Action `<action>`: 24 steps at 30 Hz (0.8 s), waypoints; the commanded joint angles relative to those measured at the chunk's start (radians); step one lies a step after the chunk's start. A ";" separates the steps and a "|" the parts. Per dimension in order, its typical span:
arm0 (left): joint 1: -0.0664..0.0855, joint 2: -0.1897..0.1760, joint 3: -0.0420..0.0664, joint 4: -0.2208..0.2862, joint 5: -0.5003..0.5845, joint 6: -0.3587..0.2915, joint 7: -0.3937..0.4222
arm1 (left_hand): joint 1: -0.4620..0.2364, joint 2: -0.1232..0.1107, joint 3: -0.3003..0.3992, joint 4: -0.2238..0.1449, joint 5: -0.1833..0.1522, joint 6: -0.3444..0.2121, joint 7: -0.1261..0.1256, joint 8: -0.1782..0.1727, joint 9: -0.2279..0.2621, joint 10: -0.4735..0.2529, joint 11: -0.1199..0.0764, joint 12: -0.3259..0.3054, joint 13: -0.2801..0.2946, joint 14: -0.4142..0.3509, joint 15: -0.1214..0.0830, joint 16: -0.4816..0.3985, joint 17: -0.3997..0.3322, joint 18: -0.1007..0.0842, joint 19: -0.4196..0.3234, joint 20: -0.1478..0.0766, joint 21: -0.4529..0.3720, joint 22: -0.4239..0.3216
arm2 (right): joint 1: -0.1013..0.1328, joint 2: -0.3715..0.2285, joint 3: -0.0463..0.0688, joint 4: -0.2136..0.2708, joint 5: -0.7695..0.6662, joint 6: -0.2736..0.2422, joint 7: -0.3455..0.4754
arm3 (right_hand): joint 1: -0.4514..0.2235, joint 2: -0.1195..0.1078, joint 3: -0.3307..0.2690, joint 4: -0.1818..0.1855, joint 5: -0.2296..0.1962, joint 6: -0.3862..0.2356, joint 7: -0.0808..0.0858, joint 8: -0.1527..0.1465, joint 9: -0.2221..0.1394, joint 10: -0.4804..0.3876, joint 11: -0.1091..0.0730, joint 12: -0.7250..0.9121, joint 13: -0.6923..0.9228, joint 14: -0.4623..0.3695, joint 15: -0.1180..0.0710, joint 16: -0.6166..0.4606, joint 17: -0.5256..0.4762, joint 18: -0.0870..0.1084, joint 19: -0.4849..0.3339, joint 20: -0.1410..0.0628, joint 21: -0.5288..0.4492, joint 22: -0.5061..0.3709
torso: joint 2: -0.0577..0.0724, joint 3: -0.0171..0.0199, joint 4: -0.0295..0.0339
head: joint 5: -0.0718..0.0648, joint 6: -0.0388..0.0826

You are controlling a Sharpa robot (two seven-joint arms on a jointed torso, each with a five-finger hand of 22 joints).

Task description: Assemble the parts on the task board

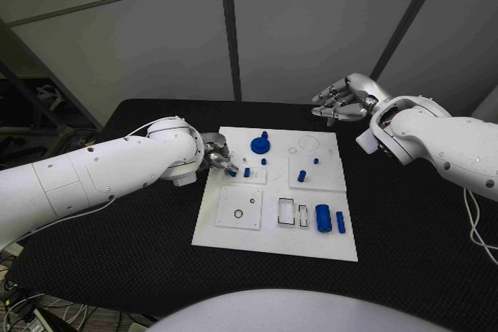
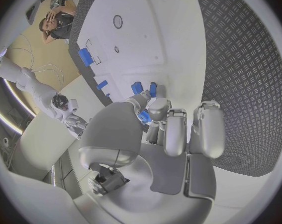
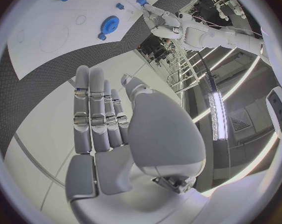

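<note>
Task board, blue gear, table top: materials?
Task board: looks like matte white plastic, flat and glare-free. Blue gear: likely moulded or printed plastic, uniform saturated blue. Table: black textured mat, probably rubber; raised tread pattern shows in the left wrist view.

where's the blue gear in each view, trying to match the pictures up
Head view: the blue gear lies at the far end of the task board, beside the left hand.
Left wrist view: I can't pick it out.
Right wrist view: it sits near the board's edge.
Shared landmark: the left hand, also seen in the right wrist view.
</note>
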 commanded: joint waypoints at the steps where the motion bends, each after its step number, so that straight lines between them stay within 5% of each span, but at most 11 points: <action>1: -0.003 0.000 -0.003 0.006 -0.006 0.028 0.000 | 0.004 0.003 0.091 -0.084 0.005 -0.001 -0.003 0.005 0.003 0.006 -0.002 -0.003 0.001 0.068 -0.006 0.006 0.149 0.005 0.005 -0.002 0.005 0.106 | 0.002 0.001 0.000 0.000 0.004 0.005 0.006 | -0.003 0.003 -0.003 0.002 0.003 0.001 0.004 -0.001 0.001 -0.004 0.000 0.006 -0.001 -0.005 0.003 -0.006 0.001 0.004 0.002 0.006 -0.007 -0.001 | 0.000 0.0000 0.0007 | 0.001 0.000; 12: -0.004 0.005 -0.003 0.002 -0.006 0.029 0.000 | 0.004 0.003 0.091 -0.084 0.005 -0.001 -0.003 0.005 0.003 0.006 -0.002 -0.003 0.001 0.068 -0.006 0.006 0.149 0.005 0.005 -0.002 0.005 0.106 | 0.002 0.001 0.000 0.000 0.004 0.006 0.006 | -0.003 0.003 -0.003 0.002 0.003 0.001 0.004 -0.001 0.001 -0.004 0.000 0.006 -0.001 -0.005 0.003 -0.006 0.001 0.004 0.002 0.006 -0.007 -0.001 | 0.000 0.0006 -0.0007 | 0.002 -0.001; 24: -0.003 0.017 -0.003 -0.017 -0.006 0.025 -0.001 | -0.079 -0.036 0.104 -0.062 0.006 0.031 -0.014 0.020 0.006 0.029 -0.009 0.019 0.021 0.070 -0.010 0.010 0.154 0.003 0.012 -0.003 0.011 0.115 | 0.002 0.001 0.000 0.000 0.004 0.006 0.005 | -0.003 0.003 -0.003 0.002 0.003 0.001 0.004 0.000 0.001 -0.005 0.000 0.006 -0.002 -0.006 0.003 -0.006 0.001 0.004 0.003 0.006 -0.008 -0.002 | 0.000 0.0013 -0.0001 | 0.000 -0.003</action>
